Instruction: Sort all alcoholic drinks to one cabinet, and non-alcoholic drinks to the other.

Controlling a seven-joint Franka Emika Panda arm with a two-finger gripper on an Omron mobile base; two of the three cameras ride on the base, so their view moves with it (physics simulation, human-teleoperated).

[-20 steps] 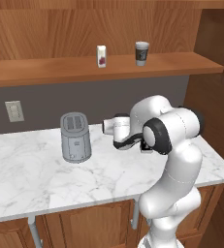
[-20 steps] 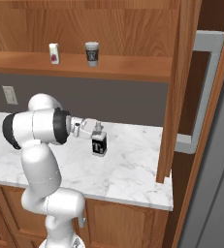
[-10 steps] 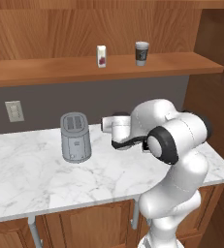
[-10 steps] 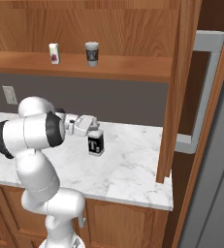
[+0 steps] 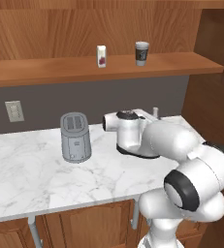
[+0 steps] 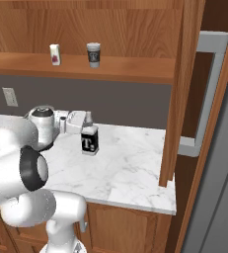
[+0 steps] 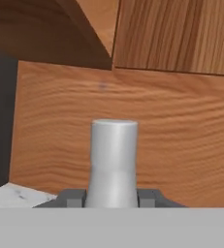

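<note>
Left base view. A white marble worktop [image 5: 31,169] carries a grey toaster [image 5: 75,137] toward its rear, left of centre. The white arm reaches across the right half of the worktop toward its back right corner, where a thin pale bottle neck [image 5: 155,112] shows just above the arm's wrist; the bottle's body is hidden behind the arm. On the wooden shelf [image 5: 45,72] above, a small white carton [image 5: 101,55] with a red-pink mark stands near the middle, and a paper coffee cup [image 5: 141,53] with white lid and dark sleeve stands to its right — the two apart, both upright.

Right base view. A clear squarish bottle [image 6: 89,140] with a black label bearing a white letter is held upright above the worktop, left of the wooden cabinet side panel [image 6: 177,89]. The pincer [image 6: 85,123] is at the bottle's neck, clenched on it. Carton and cup stand on the shelf above, near the middle of its visible length.

Hand view. The bottle's grey-white neck rises between the two dark fingertips [image 7: 73,199], which press against it on either side — a grasp on the bottle. Behind it lies wood panelling, with a corner of worktop at lower left.
</note>
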